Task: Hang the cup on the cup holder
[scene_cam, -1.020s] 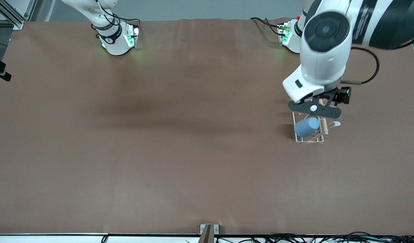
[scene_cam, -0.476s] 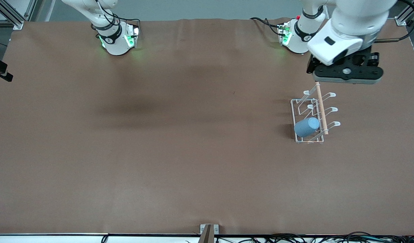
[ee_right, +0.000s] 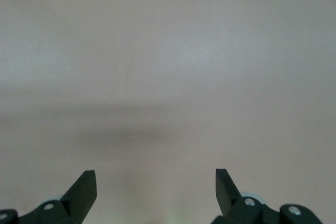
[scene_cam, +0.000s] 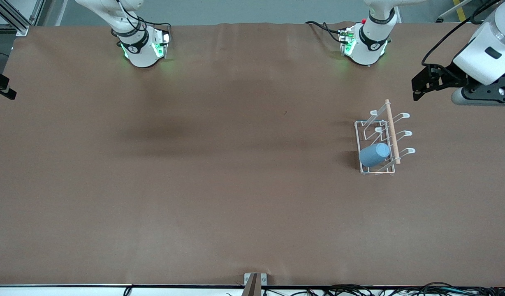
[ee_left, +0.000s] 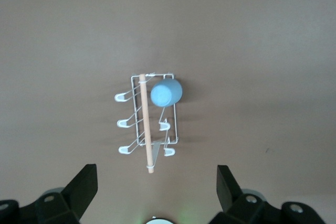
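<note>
The light-blue cup [scene_cam: 374,155] sits mouth-down and tilted on a prong of the white wire cup holder [scene_cam: 356,135], at the holder's end nearer the front camera. A wooden dowel [scene_cam: 391,131] runs along the holder's top. In the left wrist view the cup [ee_left: 166,92] and the holder [ee_left: 137,124] show small and far below. My left gripper [ee_left: 156,182] is open and empty, high above the table; its hand [scene_cam: 478,93] is at the left arm's end of the table, apart from the holder. My right gripper [ee_right: 156,184] is open and empty over bare brown table.
The brown table cover [scene_cam: 219,172] is bare apart from the holder. Both arm bases [scene_cam: 141,45] [scene_cam: 365,41] stand at the table's edge farthest from the front camera. Cables lie along the edge nearest that camera.
My left gripper has lifted off the holder and moved up and toward the left arm's end of the table. The cup stays on its prong. The right arm waits.
</note>
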`<control>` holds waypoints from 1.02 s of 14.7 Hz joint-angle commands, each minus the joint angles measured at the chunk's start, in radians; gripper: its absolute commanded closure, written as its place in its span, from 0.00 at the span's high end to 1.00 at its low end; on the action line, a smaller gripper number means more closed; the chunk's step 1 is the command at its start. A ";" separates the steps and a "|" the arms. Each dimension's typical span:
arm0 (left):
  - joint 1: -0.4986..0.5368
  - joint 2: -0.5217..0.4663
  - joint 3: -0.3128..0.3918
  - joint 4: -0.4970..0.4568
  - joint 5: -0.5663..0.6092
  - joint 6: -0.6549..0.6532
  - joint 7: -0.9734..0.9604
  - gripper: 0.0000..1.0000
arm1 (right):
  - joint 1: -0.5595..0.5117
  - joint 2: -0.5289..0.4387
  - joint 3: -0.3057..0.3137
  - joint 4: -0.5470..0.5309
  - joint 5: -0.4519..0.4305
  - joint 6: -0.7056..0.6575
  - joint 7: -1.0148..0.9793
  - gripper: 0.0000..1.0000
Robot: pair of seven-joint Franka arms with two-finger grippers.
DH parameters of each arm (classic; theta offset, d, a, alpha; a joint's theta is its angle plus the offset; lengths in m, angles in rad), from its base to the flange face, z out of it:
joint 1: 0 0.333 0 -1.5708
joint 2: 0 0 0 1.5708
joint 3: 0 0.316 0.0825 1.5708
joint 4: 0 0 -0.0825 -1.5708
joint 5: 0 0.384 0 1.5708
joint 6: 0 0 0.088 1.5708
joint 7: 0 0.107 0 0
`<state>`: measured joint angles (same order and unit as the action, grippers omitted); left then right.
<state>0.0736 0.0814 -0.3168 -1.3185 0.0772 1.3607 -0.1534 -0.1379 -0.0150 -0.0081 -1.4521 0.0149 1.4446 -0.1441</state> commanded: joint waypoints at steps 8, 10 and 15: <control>-0.072 -0.232 0.177 -0.362 -0.065 0.173 -0.003 1.00 | -0.020 -0.013 0.014 -0.019 0.016 0.010 0.014 1.00; -0.071 -0.247 0.177 -0.386 -0.065 0.176 -0.002 1.00 | -0.020 -0.013 0.014 -0.019 0.014 0.010 0.014 1.00; -0.069 -0.250 0.168 -0.395 -0.065 0.179 0.002 1.00 | -0.020 -0.013 0.014 -0.019 0.016 0.008 0.015 1.00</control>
<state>0.0049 -0.1441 -0.1498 -1.6863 0.0285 1.5198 -0.1543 -0.1380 -0.0149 -0.0081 -1.4534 0.0155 1.4447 -0.1437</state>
